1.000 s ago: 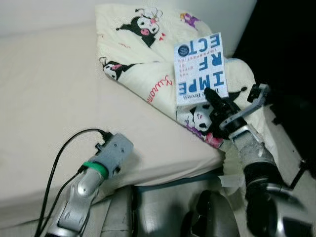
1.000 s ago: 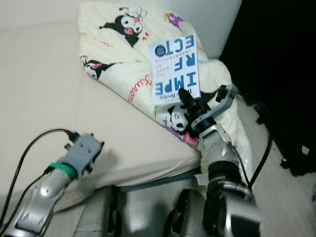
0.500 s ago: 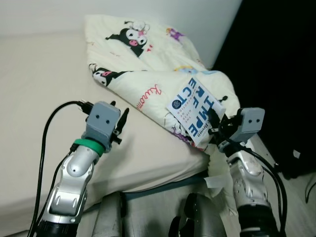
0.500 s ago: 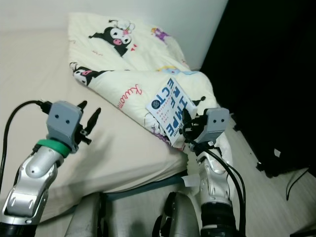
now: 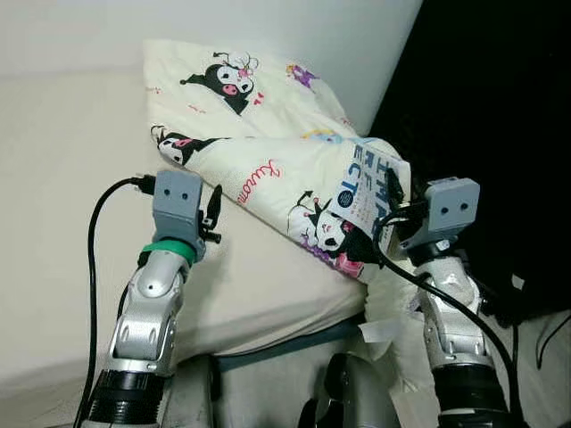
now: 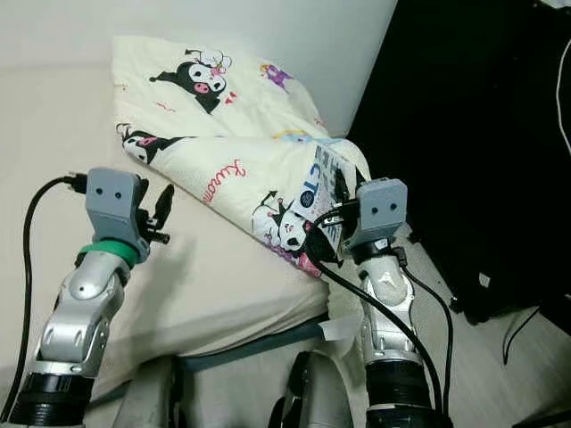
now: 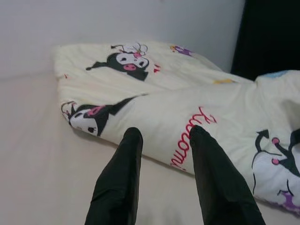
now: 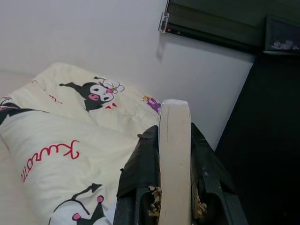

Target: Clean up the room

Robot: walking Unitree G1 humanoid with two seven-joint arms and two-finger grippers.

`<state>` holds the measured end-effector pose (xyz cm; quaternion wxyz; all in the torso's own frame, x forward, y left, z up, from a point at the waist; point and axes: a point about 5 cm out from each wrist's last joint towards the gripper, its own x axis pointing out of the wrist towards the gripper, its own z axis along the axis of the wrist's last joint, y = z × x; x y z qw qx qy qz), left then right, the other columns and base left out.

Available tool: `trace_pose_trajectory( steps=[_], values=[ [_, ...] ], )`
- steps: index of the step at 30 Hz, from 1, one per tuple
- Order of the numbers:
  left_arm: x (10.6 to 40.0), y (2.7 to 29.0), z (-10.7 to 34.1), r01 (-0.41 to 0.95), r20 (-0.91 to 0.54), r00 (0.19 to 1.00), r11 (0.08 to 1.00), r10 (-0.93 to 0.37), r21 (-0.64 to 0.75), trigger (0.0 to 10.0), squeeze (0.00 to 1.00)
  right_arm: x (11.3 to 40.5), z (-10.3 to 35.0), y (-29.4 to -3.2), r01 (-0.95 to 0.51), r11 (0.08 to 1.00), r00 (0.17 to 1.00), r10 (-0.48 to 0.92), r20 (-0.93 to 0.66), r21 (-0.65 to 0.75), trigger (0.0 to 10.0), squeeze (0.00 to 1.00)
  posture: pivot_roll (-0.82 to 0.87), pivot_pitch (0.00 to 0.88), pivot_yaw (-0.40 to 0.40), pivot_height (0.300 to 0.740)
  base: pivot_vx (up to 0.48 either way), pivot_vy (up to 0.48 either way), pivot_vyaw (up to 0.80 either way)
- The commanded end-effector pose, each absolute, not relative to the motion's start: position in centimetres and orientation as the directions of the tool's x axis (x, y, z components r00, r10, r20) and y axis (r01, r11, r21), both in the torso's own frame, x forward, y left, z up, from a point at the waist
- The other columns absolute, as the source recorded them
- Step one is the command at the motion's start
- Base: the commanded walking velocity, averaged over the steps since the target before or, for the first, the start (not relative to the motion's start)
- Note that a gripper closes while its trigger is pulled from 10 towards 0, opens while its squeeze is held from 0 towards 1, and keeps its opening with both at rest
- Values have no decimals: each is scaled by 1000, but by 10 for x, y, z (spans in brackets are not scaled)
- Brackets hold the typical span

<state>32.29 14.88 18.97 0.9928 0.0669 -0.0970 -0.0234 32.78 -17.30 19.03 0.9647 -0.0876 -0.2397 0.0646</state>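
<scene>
Left eye view gives me the clearest layout, so I read from there. Farthest left I see the plain cream mattress (image 5: 62, 178) running along the white wall (image 5: 223, 27). My left arm rises from below with its forearm nearly upright, a green band at the wrist and a black cable (image 5: 94, 259) looping off the grey camera block. The left gripper (image 5: 212, 214) is raised above the bare mattress beside the bedding, touching nothing; in the left wrist view its two black fingers (image 7: 119, 187) stand apart with a clear gap and nothing between them, aimed at the folded cream quilt printed with black-and-white cartoon characters and red script (image 5: 268, 143).

That quilt lies heaped across the far right part of the mattress, draping over its corner toward my right arm. The right arm also stands nearly vertical, elbow low and wrist bent so its grey camera block faces me. The right gripper (image 5: 390, 198) holds the white paperback book with blue lettering (image 5: 368, 192) raised and tilted, just at the quilt's draped edge. In the right wrist view I look down the book's pale page edge (image 8: 174, 159), with a black finger pressed flat on each cover, clamping it. Right of the arm is a dark, unlit area (image 5: 500, 107).
</scene>
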Motion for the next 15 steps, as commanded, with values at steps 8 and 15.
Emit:
trace_pose_trajectory(
  steps=[8, 15],
  values=[
    [322, 145, 176, 42, 149, 987, 989, -63, 143, 10000, 0, 330, 201, -171, -47, 977, 857, 146, 494, -207, 10000, 0, 134, 40, -73, 660, 0, 0, 0],
    [323, 140, 170, 54, 131, 989, 988, -73, 148, 10000, 0, 328, 197, -172, -40, 977, 861, 140, 489, -210, 10000, 0, 135, 39, -67, 685, 0, 0, 0]
  ],
)
